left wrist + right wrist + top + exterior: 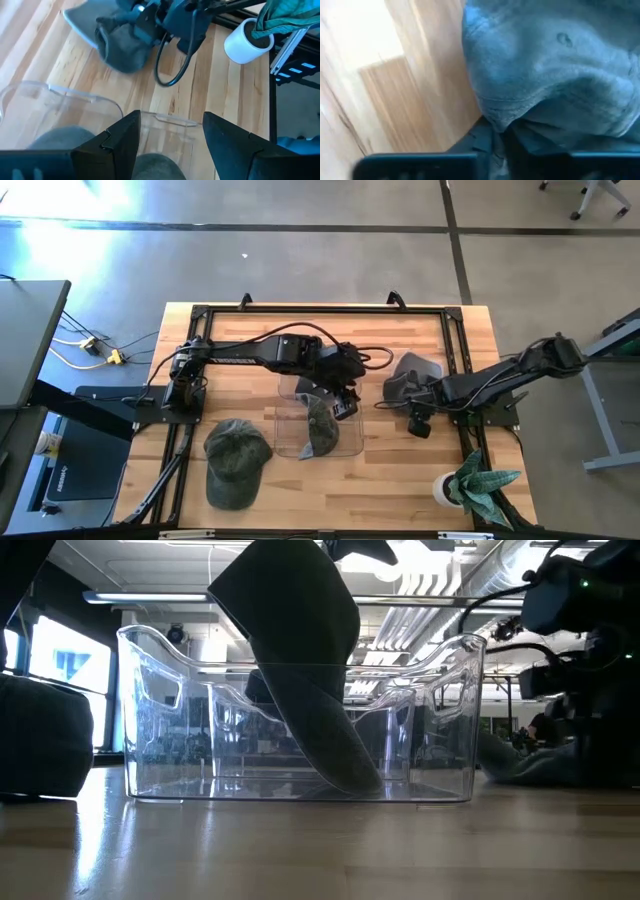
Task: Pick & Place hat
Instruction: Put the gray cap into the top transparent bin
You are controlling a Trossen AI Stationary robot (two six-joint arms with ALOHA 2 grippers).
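Observation:
A dark grey hat (320,430) stands tilted in a clear plastic bin (285,435), its lower edge (345,775) on the bin floor and its top above the rim. My left gripper (171,120) is open above it, with nothing between its fingers. A lighter grey hat (412,370) lies on the table to the right of the bin. My right gripper (502,137) is shut on it. A green cap (237,462) rests flat on the table to the left of the bin. My left gripper hovers over the dark hat; whether its open fingers touch it, I cannot tell. My right gripper pinches a bunched fold (500,122) at the edge of the light grey hat between its two fingers, coming from the table's right side, slanting down. The hat (120,47) lies on the table.
A potted plant in a white pot (470,485) stands near the table's near right corner. A black frame (455,330) runs along the table's far and side edges. Bare wood (390,480) lies in front of the bin.

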